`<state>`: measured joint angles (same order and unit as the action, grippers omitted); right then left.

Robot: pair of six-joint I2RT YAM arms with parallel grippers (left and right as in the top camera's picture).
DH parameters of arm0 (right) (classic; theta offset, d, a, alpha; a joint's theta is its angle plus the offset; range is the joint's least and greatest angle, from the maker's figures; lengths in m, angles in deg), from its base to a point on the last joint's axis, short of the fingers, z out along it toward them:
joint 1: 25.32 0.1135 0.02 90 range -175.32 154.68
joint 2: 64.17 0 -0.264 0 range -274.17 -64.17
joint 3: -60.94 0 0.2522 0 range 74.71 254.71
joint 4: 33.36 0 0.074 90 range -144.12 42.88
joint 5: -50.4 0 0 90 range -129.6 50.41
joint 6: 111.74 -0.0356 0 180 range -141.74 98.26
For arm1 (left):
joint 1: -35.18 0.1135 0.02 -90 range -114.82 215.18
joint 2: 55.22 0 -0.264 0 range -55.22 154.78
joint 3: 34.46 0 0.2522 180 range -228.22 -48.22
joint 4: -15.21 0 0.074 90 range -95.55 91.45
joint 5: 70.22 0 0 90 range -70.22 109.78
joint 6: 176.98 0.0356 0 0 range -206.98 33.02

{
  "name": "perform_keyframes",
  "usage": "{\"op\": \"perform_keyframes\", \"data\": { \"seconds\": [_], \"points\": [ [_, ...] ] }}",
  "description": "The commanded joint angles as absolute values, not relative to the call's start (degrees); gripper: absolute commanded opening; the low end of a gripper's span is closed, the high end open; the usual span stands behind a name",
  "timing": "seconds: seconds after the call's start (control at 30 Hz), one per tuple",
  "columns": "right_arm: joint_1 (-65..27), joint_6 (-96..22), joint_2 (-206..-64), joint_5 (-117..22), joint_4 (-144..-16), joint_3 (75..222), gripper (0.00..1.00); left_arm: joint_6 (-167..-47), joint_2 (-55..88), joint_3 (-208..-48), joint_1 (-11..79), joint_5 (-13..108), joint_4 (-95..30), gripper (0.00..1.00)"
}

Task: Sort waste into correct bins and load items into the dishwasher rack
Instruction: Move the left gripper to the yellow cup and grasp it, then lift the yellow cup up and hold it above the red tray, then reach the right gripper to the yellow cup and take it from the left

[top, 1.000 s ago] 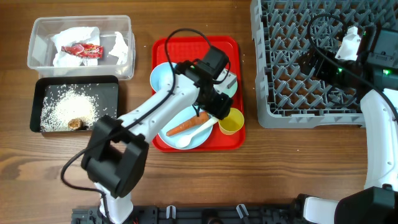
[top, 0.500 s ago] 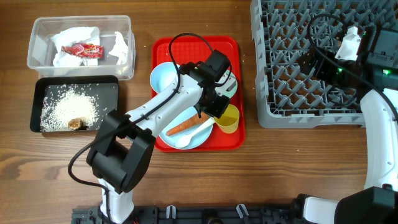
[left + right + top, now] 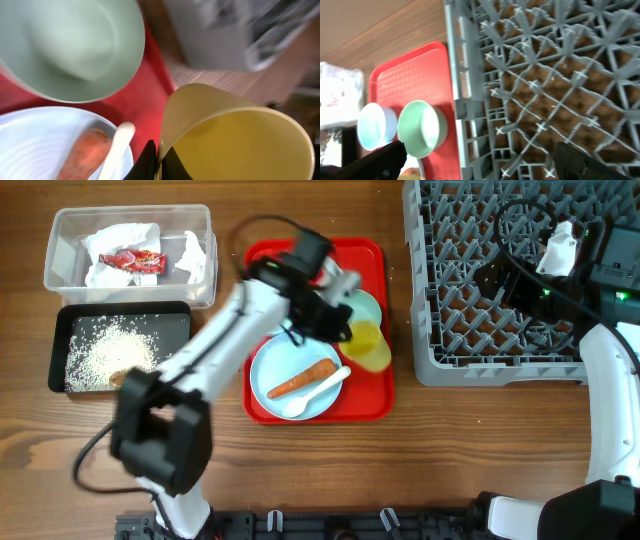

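Note:
My left gripper (image 3: 346, 334) is shut on the rim of the small yellow cup (image 3: 369, 346), which hangs tilted over the red tray's right side. In the left wrist view the black fingertips (image 3: 150, 159) pinch the cup (image 3: 235, 135) wall. Below lie the light blue plate (image 3: 285, 360) with the orange carrot (image 3: 302, 378) and white spoon (image 3: 316, 392). The mint green bowl (image 3: 366, 310) sits behind the cup. The light blue bowl (image 3: 376, 126) shows in the right wrist view. My right gripper (image 3: 556, 248) hangs open over the grey dishwasher rack (image 3: 480, 330).
The clear tub (image 3: 60, 250) at the far left holds crumpled napkins (image 3: 110, 242) and a red wrapper (image 3: 134, 261). In front of it the black tray (image 3: 178, 330) holds white rice (image 3: 108, 350) and a brown lump (image 3: 122, 378). The red serving tray (image 3: 368, 395) lies in the middle.
The left gripper closed on the yellow cup's rim and raised it off the tray, tilting it. The left arm moved mostly upward. The right arm stayed still.

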<state>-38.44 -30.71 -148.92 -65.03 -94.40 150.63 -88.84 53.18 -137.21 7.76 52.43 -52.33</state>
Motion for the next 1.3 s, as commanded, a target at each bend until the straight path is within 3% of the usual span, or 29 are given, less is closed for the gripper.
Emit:
{"op": "perform_keyframes", "data": {
  "seconds": [0.0,0.2,0.4,0.6,0.93,1.1,1.27],
  "points": [
    [-38.07,-26.47,-149.21,-74.93,-94.06,150.74,0.97,-88.89,49.51,-138.83,15.76,67.94,-52.26,0.04],
    [-37.15,-25.99,-149.21,-95.8,-88.46,150.71,0.97,-88.74,49.57,-138.83,25.68,89.47,-46.6,0.04],
    [-30.38,-30.04,-149.21,-107.56,-75.17,150.71,0.97,-88.82,49.57,-138.83,28.81,108.66,-36.2,0.04],
    [-19.32,-35.87,-149.21,-107.82,-61.6,150.71,1.0,-88.98,49.57,-138.83,28.37,110.08,-35.35,0.04],
    [-12.02,-36.77,-149.49,-107.6,-59.87,150.71,0.99,-89.09,49.57,-138.83,28.39,110.08,-33.23,0.04],
    [-9.29,-36.72,-150.13,-105.75,-59.78,150.71,0.85,-89.63,49.57,-138.83,28.39,110.08,-32.96,0.04],
    [-7.45,-36.79,-152.18,-105.24,-59.52,150.71,0.84,-89.63,49.57,-138.83,28.39,110.08,-32.96,0.04]
  ]
}}
